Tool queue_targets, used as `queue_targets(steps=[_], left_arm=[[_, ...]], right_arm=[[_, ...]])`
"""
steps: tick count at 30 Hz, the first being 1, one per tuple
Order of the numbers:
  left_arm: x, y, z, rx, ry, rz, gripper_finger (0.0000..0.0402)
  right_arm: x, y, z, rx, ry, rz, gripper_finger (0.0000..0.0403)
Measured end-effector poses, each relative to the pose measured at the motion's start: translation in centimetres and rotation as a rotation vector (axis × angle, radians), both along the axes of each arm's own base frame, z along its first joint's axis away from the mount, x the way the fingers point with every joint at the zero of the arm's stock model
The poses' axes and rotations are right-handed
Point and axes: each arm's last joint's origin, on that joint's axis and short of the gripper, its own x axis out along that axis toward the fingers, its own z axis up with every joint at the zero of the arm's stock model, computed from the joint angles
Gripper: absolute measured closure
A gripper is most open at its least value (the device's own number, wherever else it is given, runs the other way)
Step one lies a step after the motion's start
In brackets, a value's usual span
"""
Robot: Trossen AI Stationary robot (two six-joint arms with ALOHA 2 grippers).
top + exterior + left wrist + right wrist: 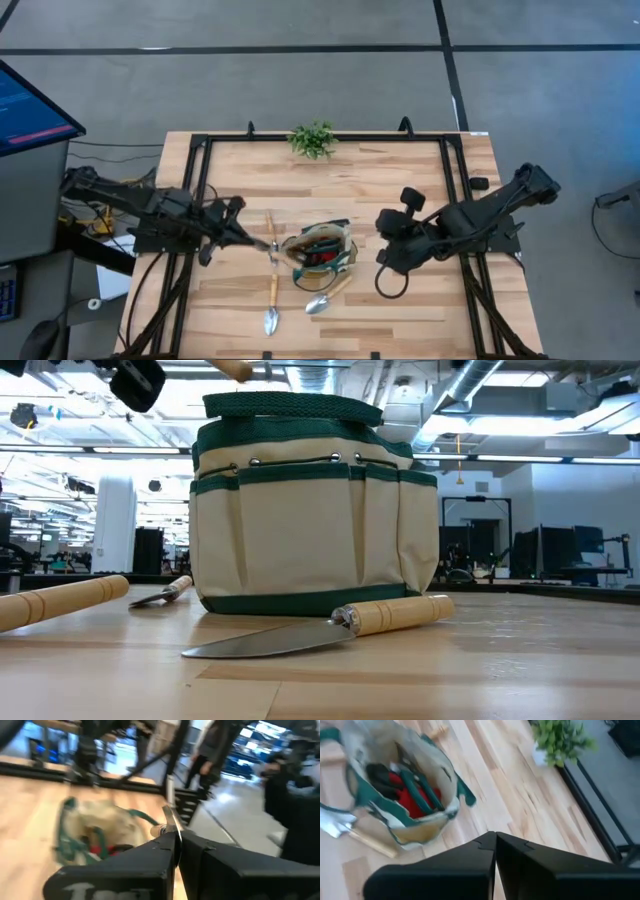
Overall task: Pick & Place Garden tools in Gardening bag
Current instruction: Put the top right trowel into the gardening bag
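The tan gardening bag (pixel 318 248) with green trim stands upright mid-table. It also shows in the low view (pixel 310 510). A red-and-black item and dark-handled shears lie inside it (pixel 405 790). My left gripper (pixel 250 240), just left of the bag, is shut on a wood-handled metal tool (pixel 171 822). One trowel (pixel 272 300) lies flat on the table near the front edge. Another trowel (pixel 330 628) lies against the bag's near side. A further small tool (pixel 165 592) lies on the table behind. My right gripper (pixel 495 842) is shut and empty, above the table right of the bag. My left gripper pinches the tool's silver metal part (pixel 173 827) between its two fingers, close to the ferrule (pixel 160 830). The fingers come from the table's left. The tool is lifted clear of the table; its wooden handle (pixel 235 368) shows high above the bag's rim.
A leafy green plant (pixel 312 138) stands at the table's far edge. A black frame (pixel 205 200) runs along the table's sides. A monitor (pixel 30 105) stands off the table's left. There is bare wood right of the bag, under my right arm.
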Motion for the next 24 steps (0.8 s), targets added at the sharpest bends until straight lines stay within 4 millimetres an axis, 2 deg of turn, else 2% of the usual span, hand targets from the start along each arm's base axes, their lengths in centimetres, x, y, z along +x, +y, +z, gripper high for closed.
queue_targets(steps=[6, 11, 18, 24], left_arm=[[1.2, -1.7, 0.2, -0.028, -0.038, -0.039, 0.04], [3.6, -3.3, -0.1, 0.031, 0.067, -0.005, 0.04], [7.4, -5.2, 0.6, 0.157, 0.128, 0.063, 0.04], [8.2, -5.2, 1.6, 0.279, 0.277, 0.16, 0.04]], right_arm=[[0.1, -0.4, -2.4, 0.003, 0.027, -0.061, 0.0402], [0.3, -0.5, -3.5, 0.007, 0.023, -0.071, 0.0402], [0.3, -0.4, -3.8, 0.006, 0.024, -0.07, 0.0402], [0.2, -0.2, -3.8, 0.004, 0.025, -0.059, 0.0402]])
